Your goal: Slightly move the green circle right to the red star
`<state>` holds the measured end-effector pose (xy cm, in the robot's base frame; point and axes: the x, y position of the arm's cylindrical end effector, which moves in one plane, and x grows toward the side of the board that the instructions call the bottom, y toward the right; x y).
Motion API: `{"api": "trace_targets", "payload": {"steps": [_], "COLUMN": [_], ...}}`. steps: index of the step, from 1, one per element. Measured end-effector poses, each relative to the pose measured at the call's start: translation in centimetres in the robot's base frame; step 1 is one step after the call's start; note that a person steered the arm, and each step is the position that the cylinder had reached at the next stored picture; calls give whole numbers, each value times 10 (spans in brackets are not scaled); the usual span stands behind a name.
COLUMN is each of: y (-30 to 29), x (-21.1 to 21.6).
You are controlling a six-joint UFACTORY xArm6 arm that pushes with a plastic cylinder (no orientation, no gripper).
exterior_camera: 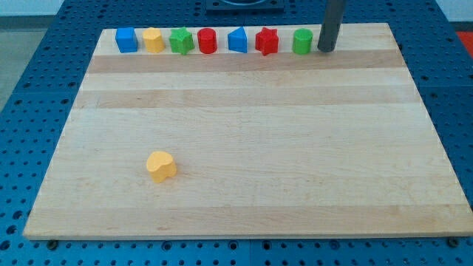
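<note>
My tip (325,50) rests on the counter (244,148), just at 3 o'clock of the green circle (301,41); contact can't be told. It is a bare rod, grasping nothing. The red star (267,41) sits just at the circle's 9 o'clock.

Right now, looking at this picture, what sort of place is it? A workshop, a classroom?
Most likely a robotics lab bench. A wooden board lies on a blue perforated table, small coloured blocks such as the green circle and red star stand in a row, and my tip rests just right of the green circle.
</note>
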<state>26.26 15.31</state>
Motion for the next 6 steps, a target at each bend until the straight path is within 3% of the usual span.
{"api": "trace_targets", "payload": {"steps": [4,6], "y": [-20,-41], "x": [1,71]}}
